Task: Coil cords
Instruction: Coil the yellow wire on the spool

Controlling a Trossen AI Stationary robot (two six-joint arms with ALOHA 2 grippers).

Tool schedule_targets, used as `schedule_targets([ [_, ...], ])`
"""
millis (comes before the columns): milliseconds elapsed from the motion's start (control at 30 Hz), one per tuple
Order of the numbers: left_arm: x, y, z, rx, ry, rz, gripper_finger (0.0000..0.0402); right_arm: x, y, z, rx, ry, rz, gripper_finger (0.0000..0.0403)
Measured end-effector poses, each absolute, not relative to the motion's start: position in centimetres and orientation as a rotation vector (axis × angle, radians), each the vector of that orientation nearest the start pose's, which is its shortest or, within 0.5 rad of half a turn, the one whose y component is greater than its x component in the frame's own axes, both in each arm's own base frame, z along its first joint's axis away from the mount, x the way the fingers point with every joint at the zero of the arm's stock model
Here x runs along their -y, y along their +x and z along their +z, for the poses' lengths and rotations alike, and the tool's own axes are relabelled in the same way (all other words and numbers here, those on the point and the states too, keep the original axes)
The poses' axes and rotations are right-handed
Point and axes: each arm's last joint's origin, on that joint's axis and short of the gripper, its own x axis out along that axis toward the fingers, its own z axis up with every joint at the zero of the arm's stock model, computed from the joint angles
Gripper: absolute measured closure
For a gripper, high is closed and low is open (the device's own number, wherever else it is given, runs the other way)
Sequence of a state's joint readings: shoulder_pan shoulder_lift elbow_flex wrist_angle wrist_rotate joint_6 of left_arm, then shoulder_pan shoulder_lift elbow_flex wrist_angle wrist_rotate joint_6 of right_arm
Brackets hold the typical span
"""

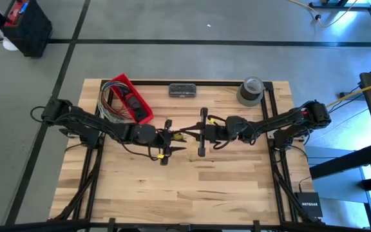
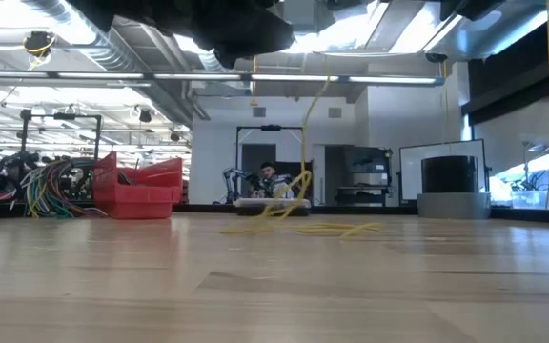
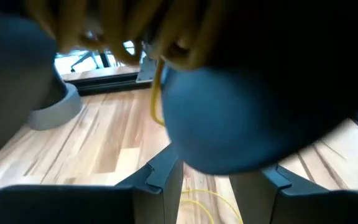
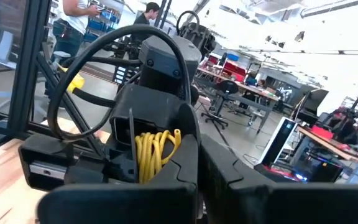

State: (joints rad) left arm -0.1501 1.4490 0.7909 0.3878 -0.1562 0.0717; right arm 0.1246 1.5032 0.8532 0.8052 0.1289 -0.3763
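Left of centre in the high view: left gripper sits mid-table, fingers part open beside a bundle of yellow cord. Right wrist view shows that bundle as several upright loops bunched beside the left gripper's dark fingers. Left wrist view: cord strands crowd the top of the frame, very close to the lens; one strand hangs down toward the table.

Centre of the high view: right gripper faces the left one, just beside it, fingers closed. Whether they pinch the cord cannot be told.

Low view, centre: cord drops from above into loose loops on the wood.

Upper left of the table: red bin, multicoloured wires beside it. Upper right: tape roll.
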Motion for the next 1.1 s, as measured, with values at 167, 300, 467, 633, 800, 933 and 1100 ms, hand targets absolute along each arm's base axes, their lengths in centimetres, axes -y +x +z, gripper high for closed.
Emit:
schedule_targets([
  [167, 3.9, 30.9, 23.7, -0.277, 0.116, 0.008, 0.0286, -3.7, 32.5, 28.4, 0.162, -0.372, -0.042, 0.0397],
  [300, 3.9, 30.8, 23.6, -0.287, 0.125, 0.008, 0.0286, -4.0, 32.1, 29.1, 0.182, -0.370, -0.062, 0.0397],
  [467, 3.8, 30.7, 22.6, -0.367, 0.139, 0.009, 0.0286, -4.8, 31.2, 30.6, 0.217, -0.390, -0.161, 0.0397],
  [633, 3.7, 30.8, 23.0, -0.337, 0.127, 0.013, 0.0286, -5.7, 30.7, 30.8, 0.209, -0.446, -0.181, 0.0397],
  [800, 3.8, 30.8, 23.0, -0.338, 0.120, -0.014, 0.0286, -6.0, 30.8, 30.4, 0.164, -0.520, -0.181, 0.0397],
  [933, 4.0, 30.8, 23.1, -0.325, 0.070, -0.056, 0.0286, -6.0, 30.8, 30.4, 0.162, -0.521, -0.182, 0.0397],
  [1100, 4.0, 30.9, 23.2, -0.315, -0.012, -0.087, 0.0286, -6.0, 30.8, 30.3, 0.158, -0.523, -0.181, 0.0397],
])
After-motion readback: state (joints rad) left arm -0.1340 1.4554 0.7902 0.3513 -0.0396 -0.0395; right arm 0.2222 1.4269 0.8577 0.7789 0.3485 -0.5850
